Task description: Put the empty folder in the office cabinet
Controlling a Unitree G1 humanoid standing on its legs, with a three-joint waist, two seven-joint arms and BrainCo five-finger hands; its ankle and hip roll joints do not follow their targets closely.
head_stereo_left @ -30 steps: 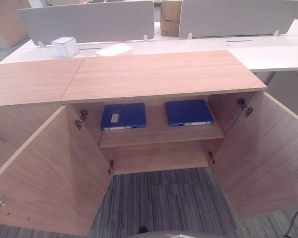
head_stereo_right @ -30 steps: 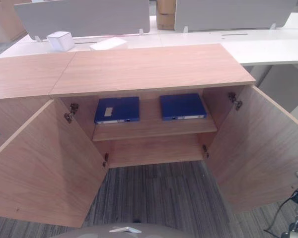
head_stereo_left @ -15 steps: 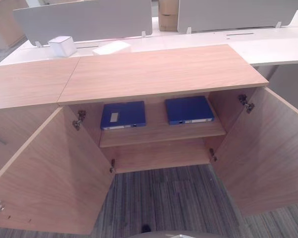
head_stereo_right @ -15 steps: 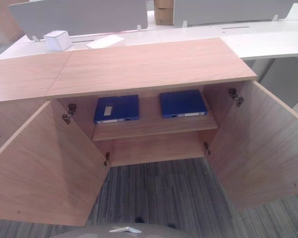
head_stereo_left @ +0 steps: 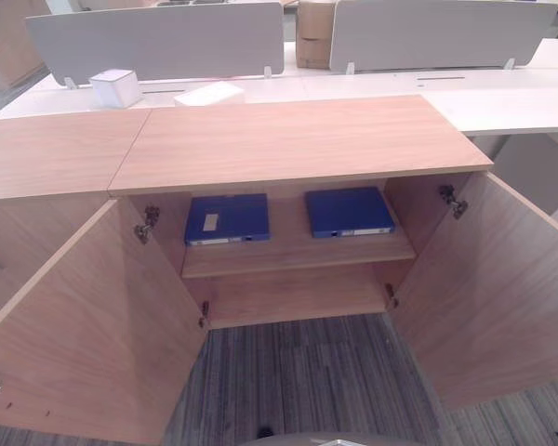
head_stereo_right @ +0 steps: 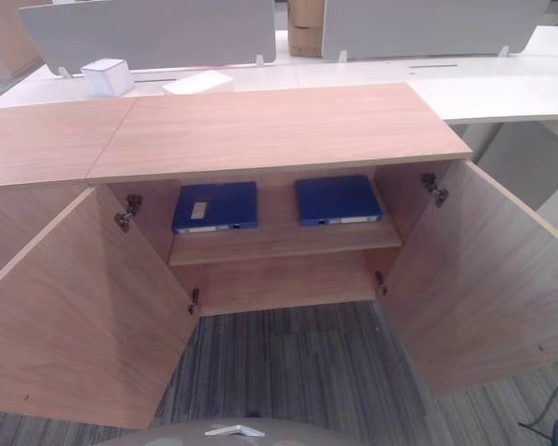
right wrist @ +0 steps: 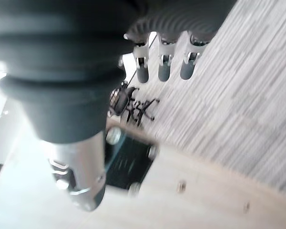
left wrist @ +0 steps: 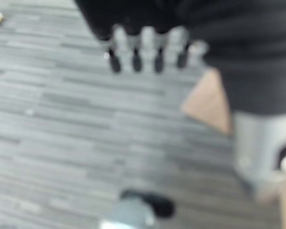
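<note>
- Left hand (left wrist: 148,47): in its wrist view the fingers are seen hanging straight and relaxed over the grey striped carpet (left wrist: 62,119). Nothing is held. The posture reads as an arm lowered at the side, idle.
- Right hand (right wrist: 164,59): in its wrist view the fingers are likewise straight and loose, with carpet beyond them and nothing pinched or carried. A black office chair (right wrist: 133,107) is seen past the fingertips.
- Folders: two blue folders are noted flat on the upper shelf (head_stereo_left: 298,255) of the office cabinet (head_stereo_left: 298,139). The left folder (head_stereo_left: 228,218) bears a pale label on its cover; the right folder (head_stereo_left: 349,211) lies beside it, apart from it. Spines face the near edge, presumably so they can be read and pulled out. Which of the two is the empty one cannot be told.
- Doors: the left door (head_stereo_left: 93,325) and right door (head_stereo_left: 488,288) are both swung wide toward the near side, which leaves the shelf openly reachable.
- Judgement: with both hands free and folders already shelved, the placing appears done; closing the doors may remain.
- Far field: a white box (head_stereo_left: 116,86) and a flat white item (head_stereo_left: 209,93) rest on the white desk (head_stereo_left: 502,93) behind the cabinet, before grey divider panels (head_stereo_left: 158,42).
</note>
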